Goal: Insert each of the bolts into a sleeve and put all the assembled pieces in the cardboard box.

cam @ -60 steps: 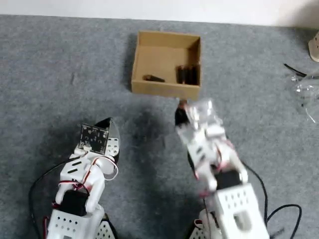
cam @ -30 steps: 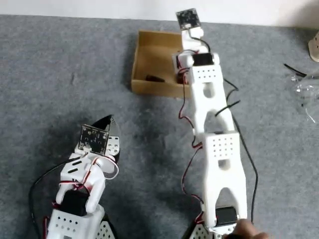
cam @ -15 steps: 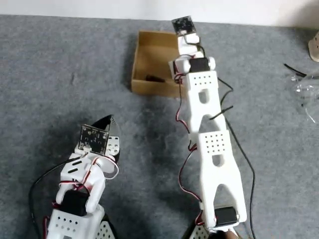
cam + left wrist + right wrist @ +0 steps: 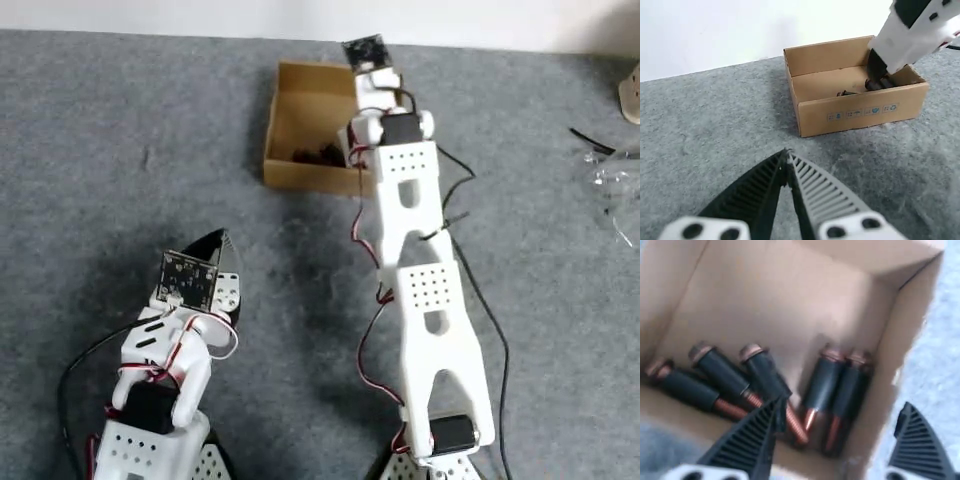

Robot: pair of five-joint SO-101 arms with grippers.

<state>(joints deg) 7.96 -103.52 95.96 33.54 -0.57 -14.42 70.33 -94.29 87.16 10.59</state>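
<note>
Leftmost, the left gripper (image 4: 787, 167) sits raised over the grey mat (image 4: 110, 130), jaws closed on nothing, well apart from the cardboard box (image 4: 860, 114) ahead of it. On the box floor lie five assembled pieces (image 4: 822, 385) — dark sleeves with copper bolt ends poking out. Three are fanned at one side and two lie snug together by the opposite wall, with the threaded ends pointing roughly toward the wall nearest the arms. The right gripper (image 4: 841, 407) hangs directly above them, spread wide and empty, so it is much the nearer claw. With every piece I can see already boxed, I judge the task nearly done. Only the box walls could snag a withdrawal — a straight lift looks safest.
</note>
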